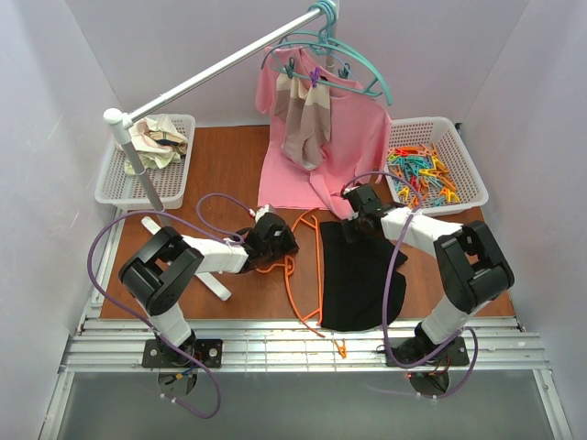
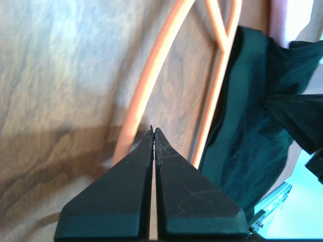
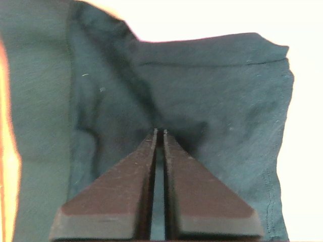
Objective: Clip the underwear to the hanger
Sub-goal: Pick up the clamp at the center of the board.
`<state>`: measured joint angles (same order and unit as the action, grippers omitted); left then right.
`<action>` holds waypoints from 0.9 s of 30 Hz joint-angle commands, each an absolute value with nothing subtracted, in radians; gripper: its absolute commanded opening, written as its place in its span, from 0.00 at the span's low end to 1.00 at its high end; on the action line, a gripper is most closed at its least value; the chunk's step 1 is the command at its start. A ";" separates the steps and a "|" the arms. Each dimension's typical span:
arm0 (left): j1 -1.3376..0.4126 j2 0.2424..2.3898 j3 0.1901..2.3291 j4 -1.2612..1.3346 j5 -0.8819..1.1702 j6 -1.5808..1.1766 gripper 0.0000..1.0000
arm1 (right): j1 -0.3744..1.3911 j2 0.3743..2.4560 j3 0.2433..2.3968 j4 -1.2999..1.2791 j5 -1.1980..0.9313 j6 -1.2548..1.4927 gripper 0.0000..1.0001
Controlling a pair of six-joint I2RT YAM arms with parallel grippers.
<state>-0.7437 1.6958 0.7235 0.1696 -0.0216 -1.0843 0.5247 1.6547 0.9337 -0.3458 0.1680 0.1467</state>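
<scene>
Right gripper (image 3: 160, 131) has its jaws pressed nearly together, seemingly pinching the underwear's (image 1: 362, 275) upper edge, centre-right in the overhead view. The hanger (image 1: 319, 247) lies touching its left side, long bar running up-down. Left gripper (image 2: 153, 130), closed and empty, sits nearest the hanger.

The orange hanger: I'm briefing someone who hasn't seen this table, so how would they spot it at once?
On the brown tabletop, look along the camera-left edge of the black underwear. The hanger lies flat there, a thin triangle with a hook. It is the only orange one; the teal hangers hang up on the rail.
</scene>
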 commanded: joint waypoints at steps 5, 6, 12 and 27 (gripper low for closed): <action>-0.747 1.690 0.762 0.241 -0.018 -1.040 0.00 | 0.525 1.491 0.965 -0.345 0.020 0.080 0.30; -0.747 1.687 0.772 0.241 -0.020 -1.035 0.00 | 0.526 1.476 0.968 -0.353 0.012 0.077 0.34; -0.747 1.663 0.805 0.216 -0.018 -0.974 0.02 | 0.569 1.310 0.904 -0.471 -0.050 0.089 0.57; -0.749 1.470 0.838 -0.029 -0.081 -0.874 0.49 | 1.110 0.926 0.586 -0.617 0.046 0.701 0.61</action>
